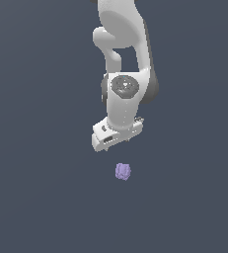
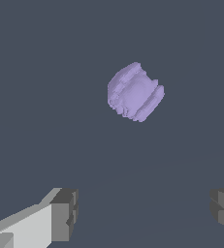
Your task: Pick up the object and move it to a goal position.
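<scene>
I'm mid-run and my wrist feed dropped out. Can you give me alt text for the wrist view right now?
A small pale purple lumpy object lies alone on a plain dark grey floor, ahead of the gripper and not between its fingers. The two dark fingertips stand wide apart at the picture's edge, holding nothing.

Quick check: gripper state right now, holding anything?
Gripper: open, holding nothing; the purple object sits apart from both fingers.

Matt, lumpy object point(image 2: 135, 92); smooth arm point(image 1: 125, 59)
</scene>
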Motion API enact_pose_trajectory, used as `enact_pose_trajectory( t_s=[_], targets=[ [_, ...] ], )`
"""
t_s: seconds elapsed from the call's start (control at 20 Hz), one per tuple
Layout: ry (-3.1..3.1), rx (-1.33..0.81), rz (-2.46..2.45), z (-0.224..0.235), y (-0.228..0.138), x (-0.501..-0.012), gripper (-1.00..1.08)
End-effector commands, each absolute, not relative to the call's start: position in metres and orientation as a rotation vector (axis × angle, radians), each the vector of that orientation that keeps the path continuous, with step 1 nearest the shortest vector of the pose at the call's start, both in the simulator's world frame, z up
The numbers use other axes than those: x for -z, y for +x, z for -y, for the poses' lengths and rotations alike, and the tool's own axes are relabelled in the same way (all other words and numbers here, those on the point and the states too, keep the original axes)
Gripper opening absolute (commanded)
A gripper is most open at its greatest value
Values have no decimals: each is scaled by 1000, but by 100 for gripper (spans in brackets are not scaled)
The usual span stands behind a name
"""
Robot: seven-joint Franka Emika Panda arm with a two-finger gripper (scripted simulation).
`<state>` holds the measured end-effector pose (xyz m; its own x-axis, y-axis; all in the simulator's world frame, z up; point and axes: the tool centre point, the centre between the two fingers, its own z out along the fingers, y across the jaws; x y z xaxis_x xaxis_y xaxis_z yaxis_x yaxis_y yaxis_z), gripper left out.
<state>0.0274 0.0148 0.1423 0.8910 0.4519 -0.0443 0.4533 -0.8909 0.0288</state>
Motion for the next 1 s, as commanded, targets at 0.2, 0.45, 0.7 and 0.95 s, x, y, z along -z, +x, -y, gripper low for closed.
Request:
enact_pose_trajectory(
  t_s=[0.2, 0.45, 0.7, 0.95],
  targets=[
    [2940, 55, -1009, -22, 45, -132, 100],
    [2865, 50, -1220, -27, 58, -125, 100],
    [2778, 43, -1422, -32, 70, -117, 100],
    [2678, 32, -1616, -37, 82, -109, 100]
  ],
)
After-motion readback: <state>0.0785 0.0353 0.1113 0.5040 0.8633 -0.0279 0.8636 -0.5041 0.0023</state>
